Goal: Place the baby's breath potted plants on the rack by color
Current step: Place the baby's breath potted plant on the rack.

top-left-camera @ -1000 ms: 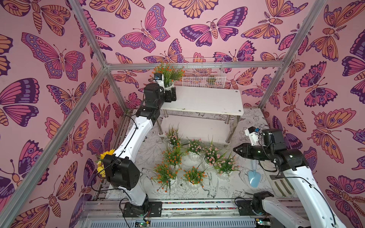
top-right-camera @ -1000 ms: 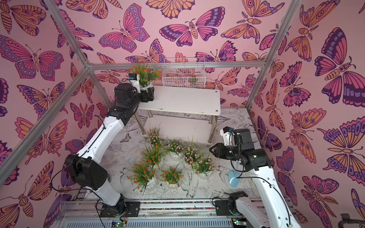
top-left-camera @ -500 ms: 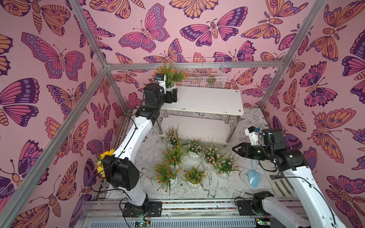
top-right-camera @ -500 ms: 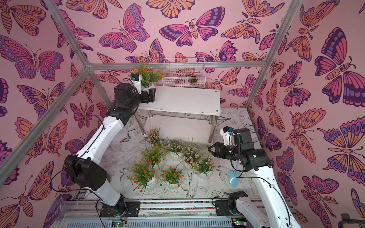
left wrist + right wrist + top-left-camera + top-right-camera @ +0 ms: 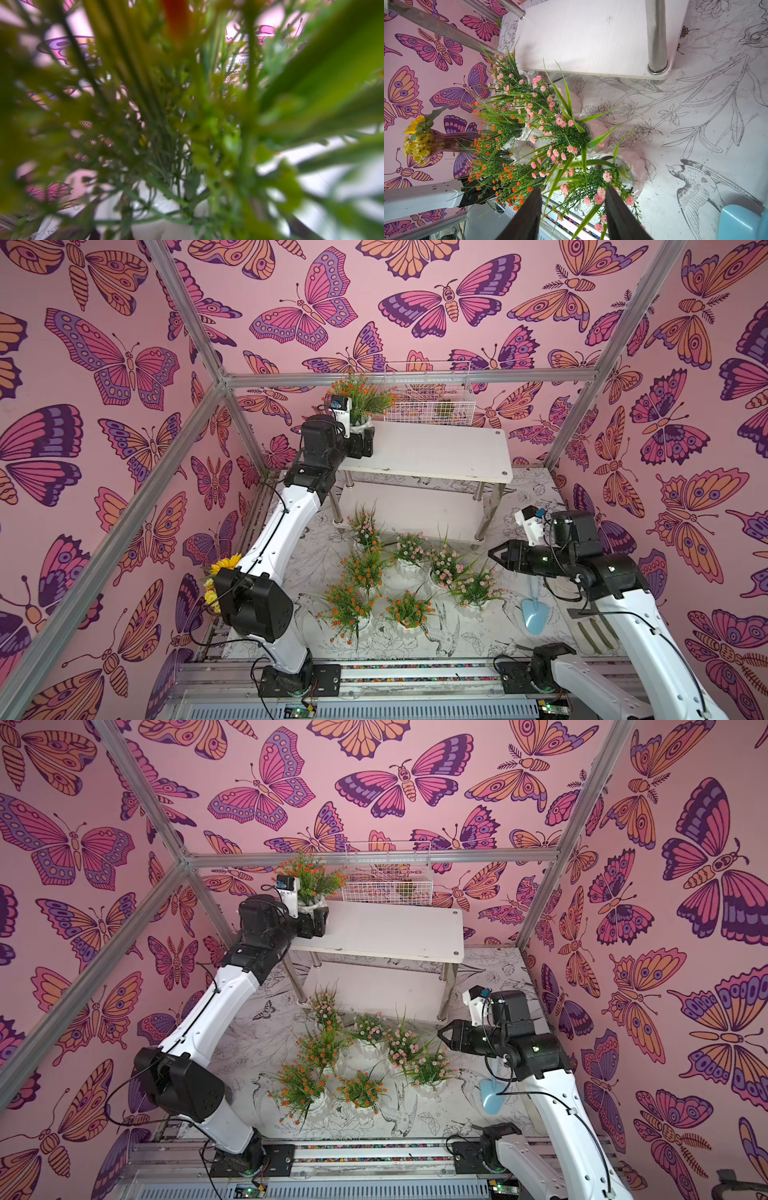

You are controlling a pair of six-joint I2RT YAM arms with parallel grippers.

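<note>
Pink walls (image 5: 124, 364) printed with large butterflies close the cell on three sides, and an aluminium frame (image 5: 399, 379) runs along their corners. Taking the far wall as 12 o'clock, a sunflower bouquet (image 5: 224, 568) peeks out at 9 o'clock from behind the left arm's elbow. That arm stretches toward 11 o'clock. There the left gripper (image 5: 362, 444) sits at the white pot of an orange-flowered plant (image 5: 361, 396), which stands upright on the far-left corner of the top board of the rack (image 5: 436, 456). The left wrist view is filled with blurred foliage, so it cannot be told whether the fingers clasp the pot or stand off it. A wire basket (image 5: 428, 406) stands behind the rack at 12 o'clock. The tabletop is a white sheet (image 5: 457, 639) with line drawings of birds and blossoms. At its centre, just in front of the rack, seven potted plants (image 5: 409, 608) cluster, three orange toward 7 o'clock and four pink toward 3 o'clock. At 3 o'clock the right gripper (image 5: 494, 554) hovers beside the pink ones, fingers parted and holding nothing. A blue scoop (image 5: 534, 614) lies at 4 o'clock under that arm
</note>
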